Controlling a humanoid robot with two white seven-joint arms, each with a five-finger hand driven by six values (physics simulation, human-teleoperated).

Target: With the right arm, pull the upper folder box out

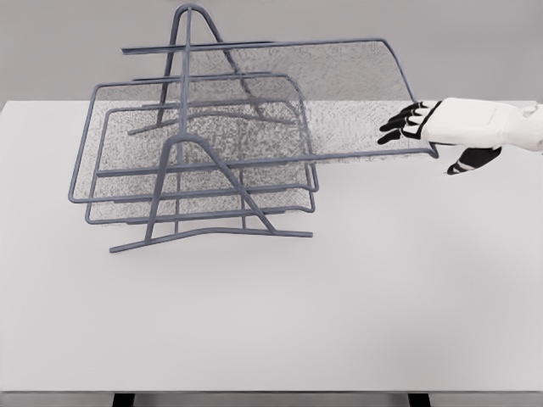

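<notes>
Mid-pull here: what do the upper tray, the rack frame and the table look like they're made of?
Upper tray: looks like fine grey wire mesh in a thicker rod rim; the speckled floor is see-through. Rack frame: grey painted metal rod or tube by its look, matte, bent into A-shaped ends. Table: plain white, matte, no grain; laminate or painted board, can't tell in a render. The right hand is at the tray's rim.

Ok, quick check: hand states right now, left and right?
Left: not in view.
Right hand: at the front rim of the upper tray, fingers over it, thumb below; a firm grip cannot be told.
</notes>
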